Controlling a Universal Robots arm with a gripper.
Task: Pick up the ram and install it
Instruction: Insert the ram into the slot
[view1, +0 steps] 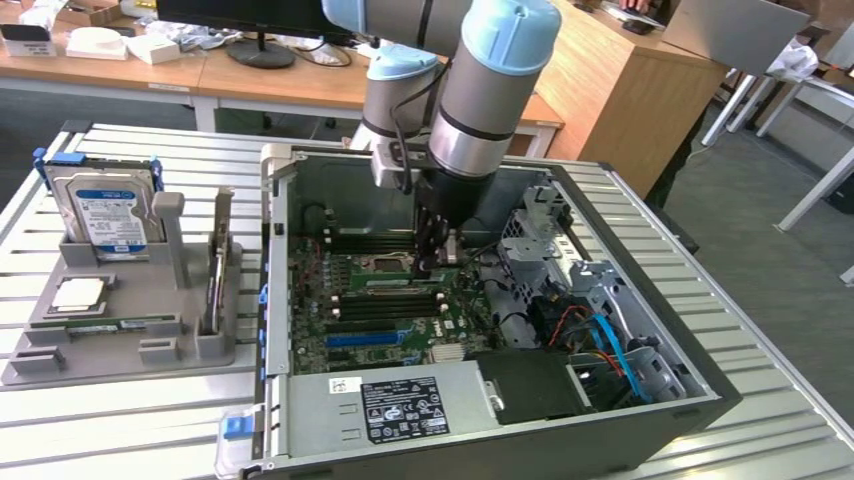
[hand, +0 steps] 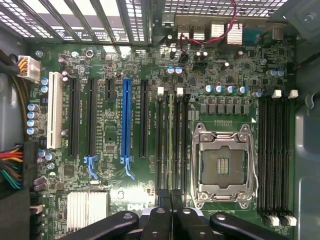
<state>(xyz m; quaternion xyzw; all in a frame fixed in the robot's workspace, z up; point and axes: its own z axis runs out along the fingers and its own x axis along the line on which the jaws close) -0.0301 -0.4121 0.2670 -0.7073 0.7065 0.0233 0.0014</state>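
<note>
My gripper (view1: 434, 262) reaches down into the open computer case (view1: 694, 400), just above the motherboard (view1: 380, 300). Its black fingers (hand: 159, 220) are shut on the ram (hand: 172, 150). The ram is a thin green stick seen edge-on, and it runs out from between the fingertips. It lies along the dark memory slots (hand: 161, 140) beside the empty processor socket (hand: 223, 165). Whether it is seated in a slot I cannot tell. In the wrist view my gripper (hand: 171, 210) sits at the near end of these slots. Another green stick (view1: 114, 325) lies in the grey holder (view1: 120, 350) on the exterior view's left.
The holder also carries a blue-labelled hard drive (view1: 110, 215) and a square silver processor (view1: 78, 292). Inside the case are a power supply (view1: 387, 405), a drive cage (view1: 561, 235) and loose cables (view1: 607, 345). A second bank of slots (hand: 275, 155) lies beyond the socket.
</note>
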